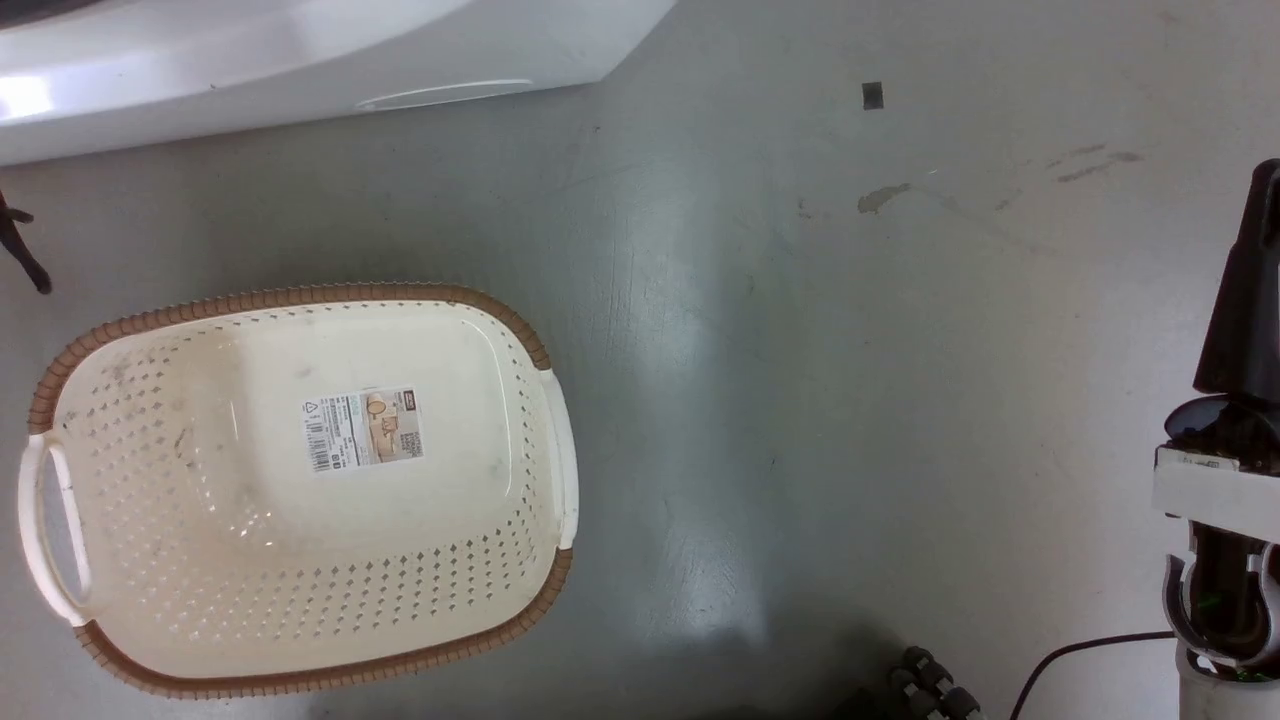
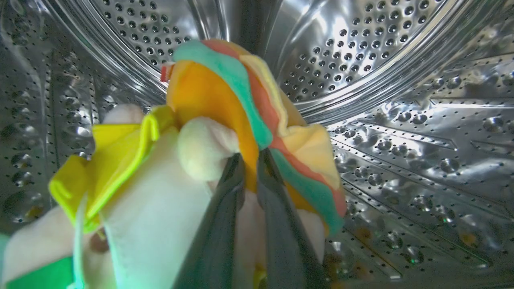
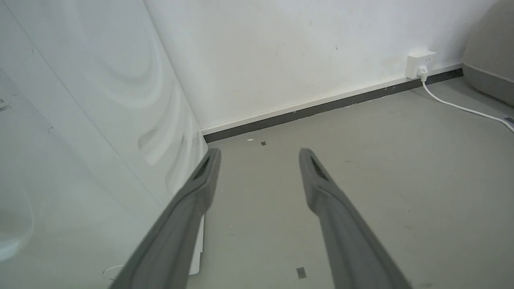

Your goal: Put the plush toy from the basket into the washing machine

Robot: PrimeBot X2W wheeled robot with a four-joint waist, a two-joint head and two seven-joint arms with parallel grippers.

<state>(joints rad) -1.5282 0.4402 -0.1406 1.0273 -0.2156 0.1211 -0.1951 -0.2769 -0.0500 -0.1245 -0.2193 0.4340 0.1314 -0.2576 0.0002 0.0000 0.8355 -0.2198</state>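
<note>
In the left wrist view the plush toy [image 2: 217, 108], an orange bun with green, red and yellow layers and a pale figure in yellow, hangs inside the washing machine's shiny steel drum [image 2: 401, 120]. My left gripper [image 2: 251, 160] is shut on the plush toy. The cream basket [image 1: 300, 480] with its brown rim and paper label stands on the floor at the left of the head view, nothing inside it. The washing machine's white body [image 1: 250, 70] runs along the top left. My right gripper [image 3: 257, 154] is open over bare floor beside the washer's side panel [image 3: 80, 120].
A white wall with a dark skirting board [image 3: 329, 106] stands ahead of the right gripper, with a socket and white cable [image 3: 457, 106] at the far right. A black cable [image 1: 1080, 655] lies on the grey floor near my right arm [image 1: 1235, 420].
</note>
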